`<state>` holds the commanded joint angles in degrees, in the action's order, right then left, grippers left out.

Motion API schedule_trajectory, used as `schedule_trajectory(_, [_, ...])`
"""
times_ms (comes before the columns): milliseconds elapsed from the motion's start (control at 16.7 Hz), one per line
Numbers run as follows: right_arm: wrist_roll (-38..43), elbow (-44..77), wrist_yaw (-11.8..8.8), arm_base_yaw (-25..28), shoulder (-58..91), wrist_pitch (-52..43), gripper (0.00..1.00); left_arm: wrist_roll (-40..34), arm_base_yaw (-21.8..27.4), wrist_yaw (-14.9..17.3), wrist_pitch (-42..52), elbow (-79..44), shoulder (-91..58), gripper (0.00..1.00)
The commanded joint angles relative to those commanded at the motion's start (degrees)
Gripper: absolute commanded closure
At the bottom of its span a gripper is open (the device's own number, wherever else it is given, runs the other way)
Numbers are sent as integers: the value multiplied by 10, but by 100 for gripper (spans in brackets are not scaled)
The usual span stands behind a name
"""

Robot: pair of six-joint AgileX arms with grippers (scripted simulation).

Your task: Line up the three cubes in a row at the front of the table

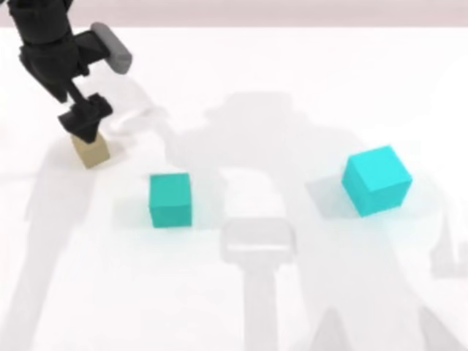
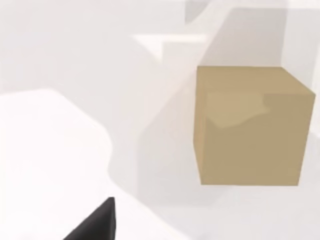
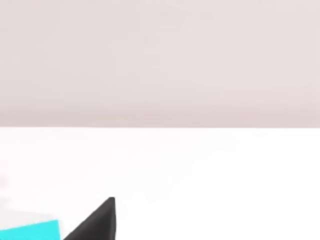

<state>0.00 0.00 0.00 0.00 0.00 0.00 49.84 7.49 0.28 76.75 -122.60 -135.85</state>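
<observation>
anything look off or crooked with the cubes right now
Nothing is damaged. The three cubes are simply not in a row yet: the tan cube sits farther back at the left under the left end effector, the teal cube is square-on, and the cyan cube at the right is turned askew.

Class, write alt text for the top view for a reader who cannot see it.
The left gripper sits at the tan-brown cube on the white table's left side. A teal cube stands nearer the middle and a cyan cube to the right.

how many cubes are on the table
3: tan-brown cube far left under the left gripper, teal cube left of centre, cyan cube at right. None seem hidden.
</observation>
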Motion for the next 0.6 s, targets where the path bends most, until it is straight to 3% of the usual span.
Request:
schedule_trajectory(360, [0, 0, 0, 0, 0, 0, 0, -1, 2, 0, -10, 11, -1, 0])
schedule_trajectory(600, [0, 0, 0, 0, 0, 0, 0, -1, 1, 0, -94, 75, -17, 0])
